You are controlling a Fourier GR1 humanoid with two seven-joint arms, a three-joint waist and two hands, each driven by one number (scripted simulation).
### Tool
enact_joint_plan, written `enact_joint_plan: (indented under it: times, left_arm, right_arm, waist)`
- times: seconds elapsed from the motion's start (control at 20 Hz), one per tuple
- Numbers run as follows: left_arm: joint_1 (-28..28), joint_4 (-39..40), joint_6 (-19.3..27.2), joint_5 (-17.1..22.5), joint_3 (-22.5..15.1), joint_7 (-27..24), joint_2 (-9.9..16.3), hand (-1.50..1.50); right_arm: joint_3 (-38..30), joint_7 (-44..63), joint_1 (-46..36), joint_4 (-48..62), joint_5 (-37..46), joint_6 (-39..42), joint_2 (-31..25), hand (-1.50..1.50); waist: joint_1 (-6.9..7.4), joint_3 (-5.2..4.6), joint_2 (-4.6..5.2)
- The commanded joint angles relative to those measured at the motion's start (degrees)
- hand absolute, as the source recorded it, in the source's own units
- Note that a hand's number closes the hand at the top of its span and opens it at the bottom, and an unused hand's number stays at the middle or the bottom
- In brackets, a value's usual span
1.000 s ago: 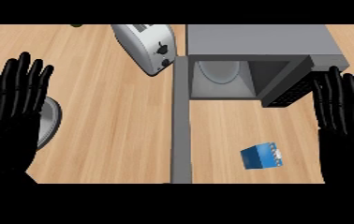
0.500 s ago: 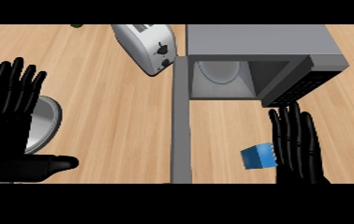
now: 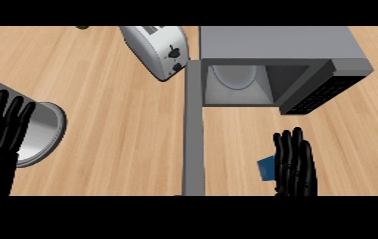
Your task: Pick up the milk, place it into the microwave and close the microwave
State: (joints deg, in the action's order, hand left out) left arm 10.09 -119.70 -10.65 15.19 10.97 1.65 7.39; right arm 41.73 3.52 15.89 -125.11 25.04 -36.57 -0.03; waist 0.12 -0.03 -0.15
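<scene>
Right robot hand (image 3: 295, 163) shown spread over small blue milk carton (image 3: 265, 167).
Grey microwave (image 3: 280, 65) is seen open on wooden desk (image 3: 118, 133).

Bright, even light; soft shadows inside the microwave (image 3: 244, 83).

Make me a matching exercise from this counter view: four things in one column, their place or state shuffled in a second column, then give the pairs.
Things:
1. microwave
2. toaster
3. milk
4. left hand

Place or state:
A. blue, mostly hidden under the right hand
B. door open, at the upper right
C. at the left edge, over a round metal pan
D. left of the microwave, top centre

Pairs: 1-B, 2-D, 3-A, 4-C
</scene>
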Motion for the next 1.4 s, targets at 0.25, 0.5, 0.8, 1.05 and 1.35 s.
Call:
enact_joint_plan:
  times: [0.25, 0.5, 0.8, 1.05, 1.35]
  left_arm:
    - [9.19, -5.88, -2.71, -2.27, -3.43, -2.61, -3.91, -1.5]
    - [12.29, -2.76, -8.11, 3.26, 4.39, -5.79, -0.91, -1.5]
    - [11.32, -5.43, -6.94, 1.03, 2.46, -3.02, -2.85, -1.5]
    - [11.27, -2.41, -8.86, -0.72, 2.6, -6.28, -4.11, -1.5]
    - [12.83, -6.81, -8.76, 0.06, 2.55, -3.31, -5.03, -1.5]
  right_arm:
    - [-0.44, -0.39, 0.05, 7.52, 7.58, -12.18, 0.01, -1.5]
    - [-4.88, -1.45, 2.43, 5.25, 5.26, -10.64, -2.01, -1.5]
    - [-9.2, -12.97, 0.34, 16.01, -7.93, -13.2, -2.91, -1.5]
    - [-11.72, -12.62, 5.65, 10.48, -9.03, -12.25, -7.12, -1.5]
    - [-20.7, -26.55, 4.5, 21.83, -22.67, -9.35, -7.04, -1.5]
  waist:
    - [0.18, 0.02, 0.06]
    - [0.08, 0.02, 0.06]
    - [0.02, 0.08, 0.11]
    - [-0.22, 0.02, 0.08]
    - [-0.19, 0.09, 0.09]
